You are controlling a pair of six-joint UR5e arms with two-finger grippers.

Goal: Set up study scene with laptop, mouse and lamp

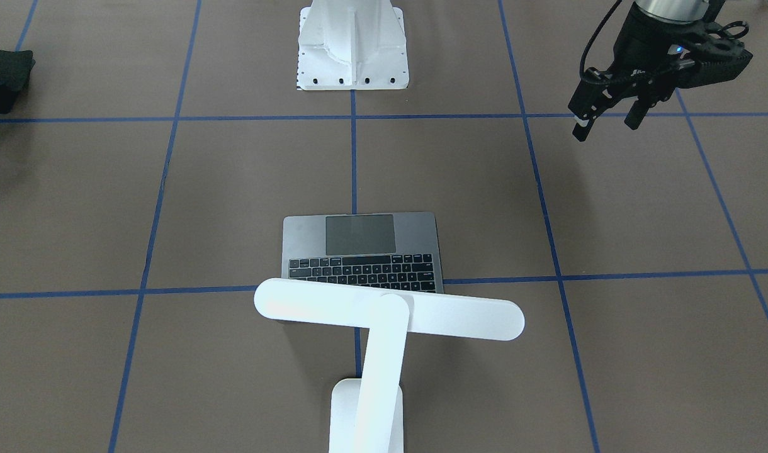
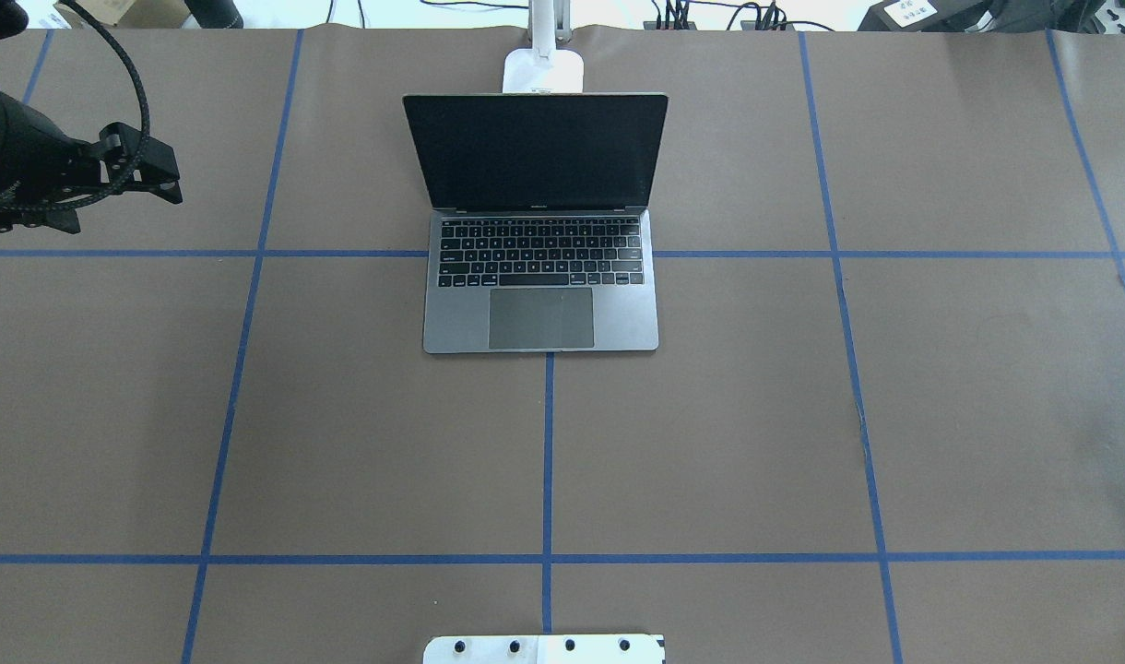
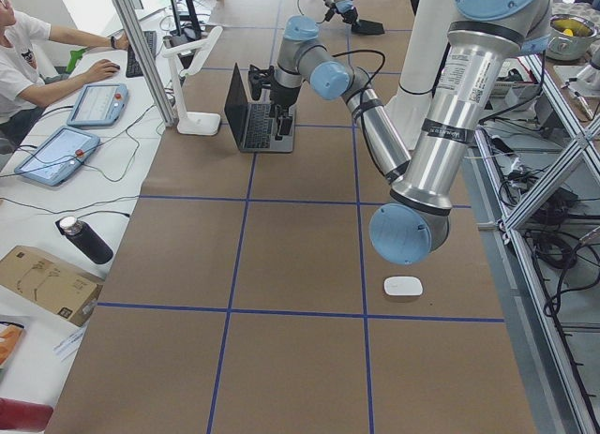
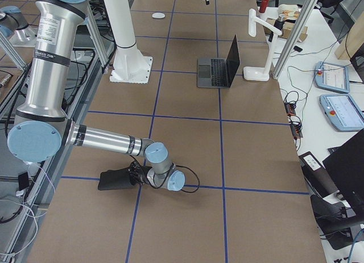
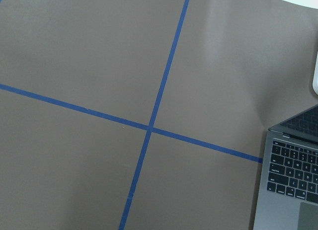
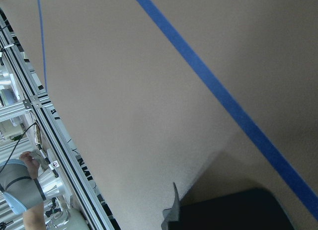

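Taking the overhead view as a clock face, with 12 at the table edge farthest from the robot, you find the laptop [image 2: 539, 277] open near the centre of the brown, blue-taped table [image 2: 341, 443]. Its screen is dark and upright, and the keyboard and trackpad face the robot.

At 12 o'clock from the laptop, just behind the screen, stands the lamp [image 1: 390, 309]. Its flat white base rests on the table and its long bar head runs crosswise high up. In the front-facing view the head hides the laptop's screen.

The mouse [image 3: 403, 286] lies alone on the table at about 8 o'clock from the laptop, well apart from it. It is towards the robot's left end of the table, below the left arm's elbow.

Your left gripper [image 1: 607, 119] hangs in the air at about 10 o'clock from the laptop. Its two fingers are spread apart with nothing between them, and it touches neither the laptop nor the lamp.

Your right gripper [image 4: 119, 179] sits low over the table at about 4 o'clock, far out at the robot's right end. A black shape [image 6: 233, 210] shows at the bottom of its wrist view. You cannot tell how far the fingers are parted, but they seem to hold this thin black thing.

The white robot pedestal [image 1: 352, 47] stands at 6 o'clock
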